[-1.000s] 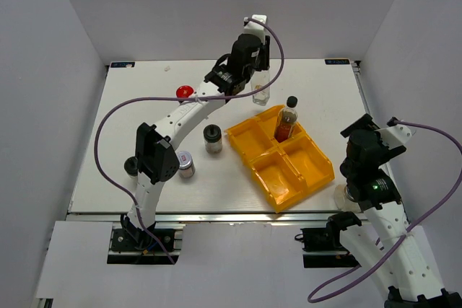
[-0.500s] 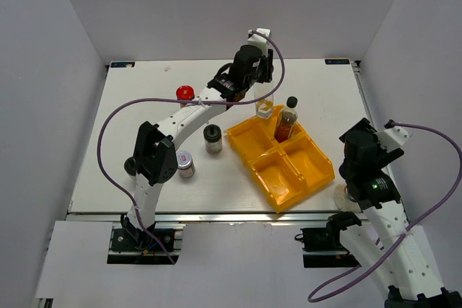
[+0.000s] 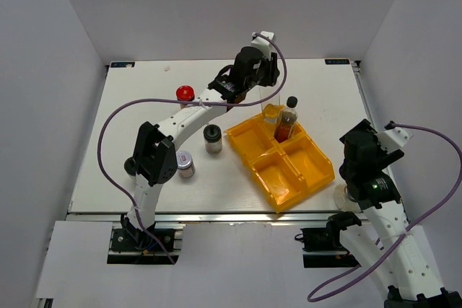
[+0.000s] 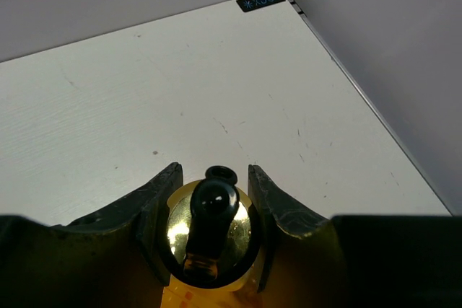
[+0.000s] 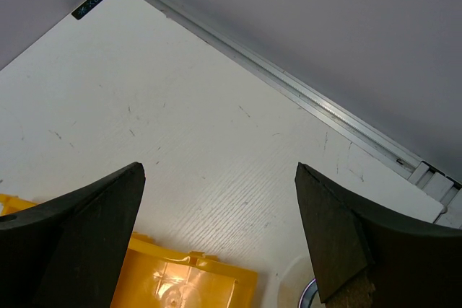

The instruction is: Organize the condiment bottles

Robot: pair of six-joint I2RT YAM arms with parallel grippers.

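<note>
Gold-spouted bottle [image 3: 271, 112] shifts toward 4 o'clock, over the yellow tray [image 3: 290, 179], left gripper [image 4: 212, 179] clamped on it, brown sauce bottle [image 3: 287, 122] just beside, right gripper [image 5: 220, 203] spread.

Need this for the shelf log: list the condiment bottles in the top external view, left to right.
Half-hidden black-lidded shaker → dark-lidded glass shaker → clear glass gold-spouted bottle → brown black-capped sauce bottle. Left out: red-lidded jar and silver-lidded shaker, which sit one above the other in the view.
</note>
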